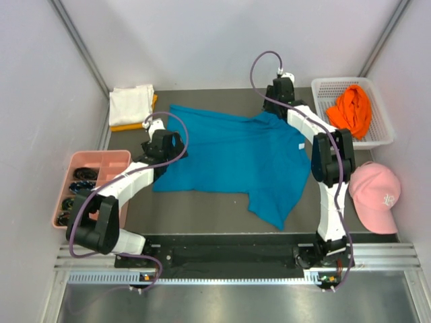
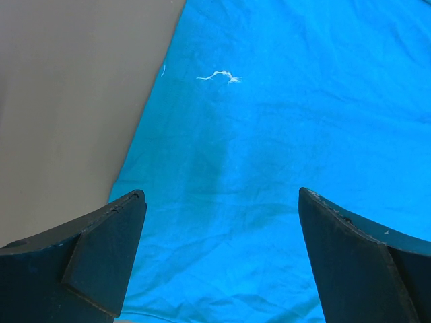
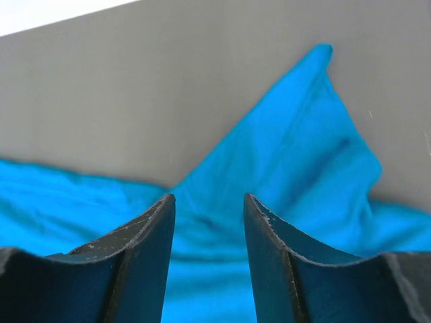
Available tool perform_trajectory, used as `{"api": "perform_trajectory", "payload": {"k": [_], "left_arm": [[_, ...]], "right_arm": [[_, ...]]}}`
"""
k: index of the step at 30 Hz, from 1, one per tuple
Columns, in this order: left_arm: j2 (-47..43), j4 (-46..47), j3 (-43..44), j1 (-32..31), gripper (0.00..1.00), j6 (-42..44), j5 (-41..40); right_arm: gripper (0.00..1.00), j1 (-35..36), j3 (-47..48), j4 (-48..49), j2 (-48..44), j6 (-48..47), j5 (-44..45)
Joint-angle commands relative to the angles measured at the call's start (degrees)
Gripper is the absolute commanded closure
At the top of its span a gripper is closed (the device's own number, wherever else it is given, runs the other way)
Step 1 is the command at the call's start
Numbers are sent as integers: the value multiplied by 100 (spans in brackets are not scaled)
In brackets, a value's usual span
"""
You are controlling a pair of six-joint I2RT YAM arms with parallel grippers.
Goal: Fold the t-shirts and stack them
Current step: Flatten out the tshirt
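Item: teal-blue t-shirt [image 1: 229, 158], thin, soft matte cloth, lightly creased. It lies spread and mostly flat in the middle of the table [image 1: 202, 215], with one flap trailing toward the near side and a white thread of lint [image 2: 219, 76] on its surface. Left gripper [image 2: 222, 202]: dark wedge-shaped fingers set wide over the shirt's left edge, holding nothing. Right gripper [image 3: 209, 202]: at the shirt's far right corner, jaws narrow yet apart, with a raised peak of cloth beyond the gap; whether any cloth is pinched cannot be told. At the shirt's far left corner: white t-shirt [image 1: 131, 102], folded, atop a yellow-orange t-shirt [image 1: 128, 126]. To the shirt's right: bright orange t-shirt [image 1: 351, 108], crumpled in a white mesh basket [image 1: 384, 128]. Risks, as judged: the narrow jaws may close on too little of the peak, so the limp cloth slips free on lifting. A pull from the right corner alone would drag and bunch the shirt and skew the fold. The wide left fingers may scrape the table or catch a stray wrinkle.
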Motion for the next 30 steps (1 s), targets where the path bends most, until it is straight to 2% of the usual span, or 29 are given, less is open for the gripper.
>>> {"api": "perform_trajectory", "payload": {"k": [1,4,10,30], "left_arm": [[0,234,210,40,1,137,-20],[-9,199,193,49,1,154,-64],[0,216,140,84,1,155,-81],[8,295,87,119,1,128,-37]], "right_arm": [[55,-248,921,-125,596,-168,-271],[57,-397,1275,-363,966,-106,-481],[57,-450,1328,-468,1169,-89,-658],[62,-450,520,-328,862,-88,-1343]]}}
